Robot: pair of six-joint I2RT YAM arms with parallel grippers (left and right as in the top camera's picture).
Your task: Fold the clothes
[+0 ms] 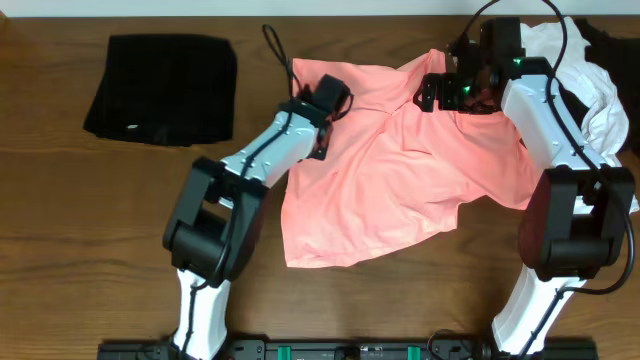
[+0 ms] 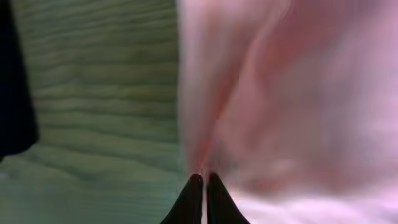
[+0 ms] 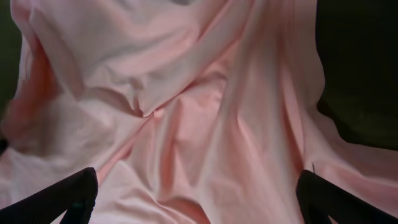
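The clothes include a large salmon-pink T-shirt (image 1: 400, 180), which lies crumpled across the middle of the wooden table (image 1: 80, 230). My left gripper (image 1: 333, 97) sits at the shirt's upper left edge. In the left wrist view its tips (image 2: 203, 180) are pressed together on the border of the pink cloth (image 2: 280, 93). My right gripper (image 1: 455, 92) hovers over the shirt's upper right part. Its fingers (image 3: 74, 193) stand wide apart above the rumpled pink fabric (image 3: 199, 112), holding nothing.
A neatly folded black rectangle (image 1: 160, 88) lies at the back left. A heap of white cloth (image 1: 592, 95) and a black garment (image 1: 612, 40) sit at the back right, behind my right arm. Bare wood (image 2: 99, 93) lies left of the shirt.
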